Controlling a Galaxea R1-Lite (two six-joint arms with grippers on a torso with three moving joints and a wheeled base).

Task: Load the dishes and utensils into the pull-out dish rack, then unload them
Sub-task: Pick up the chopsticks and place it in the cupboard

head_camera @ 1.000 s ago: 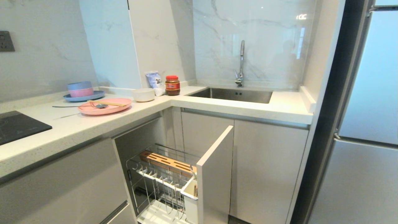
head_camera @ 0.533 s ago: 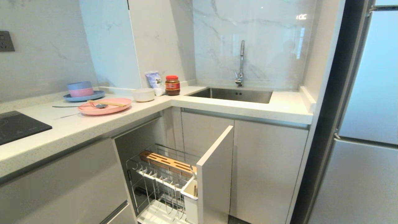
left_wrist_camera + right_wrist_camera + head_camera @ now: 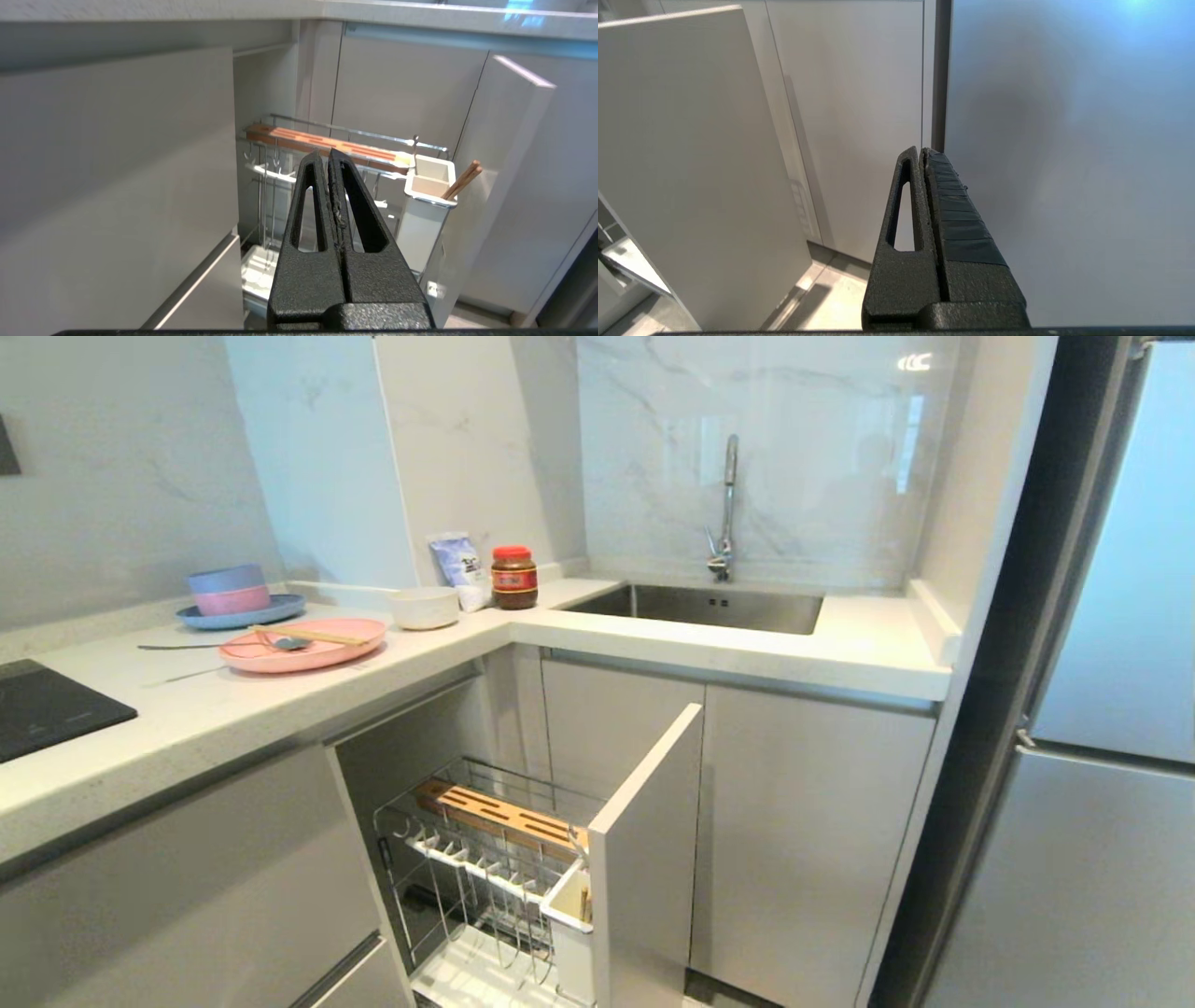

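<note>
The salmon-pink plate lies on the left counter with the light-wood chopsticks across it. The grey spoon rests its head inside the plate, its handle out on the counter. Just right of the plate sits the white bowl. Below the counter the pull-out dish rack stands drawn out, showing its wooden strip, white caddy and pale front panel. My left gripper is shut and empty, low down and facing the rack. My right gripper is shut and empty, beside the front panel. Neither arm shows in the head view.
A blue plate with stacked pink and blue bowls stands at the back left. A red-lidded jar and a packet are in the corner. There is a black hob, a sink and a fridge. Brown sticks stand in the caddy.
The whole head view has shifted slightly upward and spread outward, so the camera moved. No object on the counter or in the rack has moved.
</note>
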